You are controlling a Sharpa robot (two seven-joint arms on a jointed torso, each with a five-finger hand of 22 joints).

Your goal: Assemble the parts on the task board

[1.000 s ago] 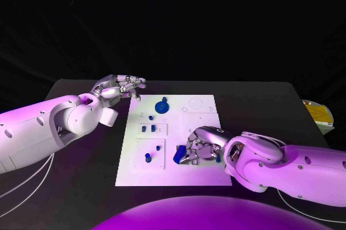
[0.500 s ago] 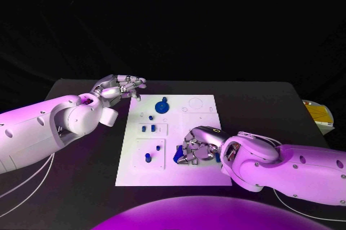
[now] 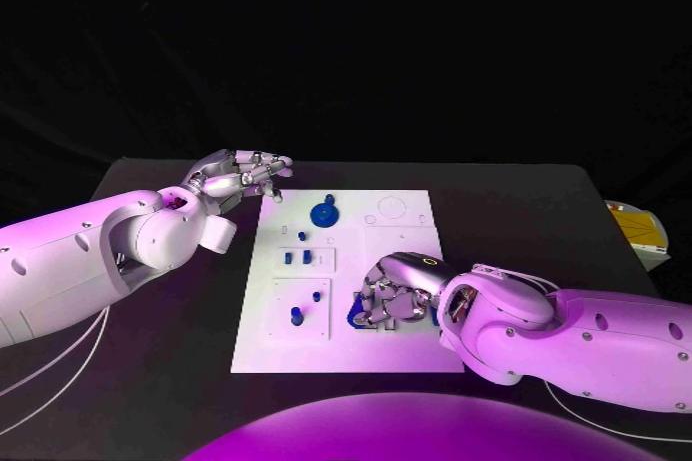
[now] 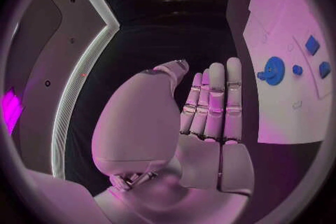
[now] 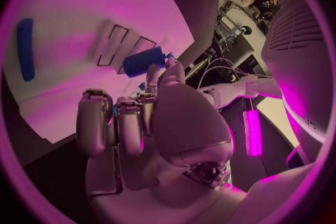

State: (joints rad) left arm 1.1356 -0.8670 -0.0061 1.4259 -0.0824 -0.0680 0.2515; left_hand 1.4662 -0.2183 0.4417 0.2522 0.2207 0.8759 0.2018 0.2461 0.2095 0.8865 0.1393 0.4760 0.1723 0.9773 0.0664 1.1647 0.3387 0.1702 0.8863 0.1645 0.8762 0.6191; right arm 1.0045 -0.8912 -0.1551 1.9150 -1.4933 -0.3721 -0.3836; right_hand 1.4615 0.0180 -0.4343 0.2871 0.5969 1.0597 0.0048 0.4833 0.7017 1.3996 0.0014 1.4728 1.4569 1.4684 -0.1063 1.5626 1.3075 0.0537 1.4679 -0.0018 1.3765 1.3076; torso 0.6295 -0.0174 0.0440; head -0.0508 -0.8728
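While the task board (image 3: 346,281) lies flat mid-table, its left-side recesses hold small blue parts (image 3: 297,258), and a round blue knob part (image 3: 323,215) sits near its far end. Right hand (image 3: 392,299) hovers over the board's near right area, fingers curled around a blue cylindrical part (image 5: 145,61) (long axis roughly along the board surface). Left hand (image 3: 238,174) hovers beyond the board's far-left corner, fingers straight and together, holding nothing.

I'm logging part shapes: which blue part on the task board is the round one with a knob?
The blue round part at the task board's far end, nearest the left hand; the other blue parts are small blocks or elongated.
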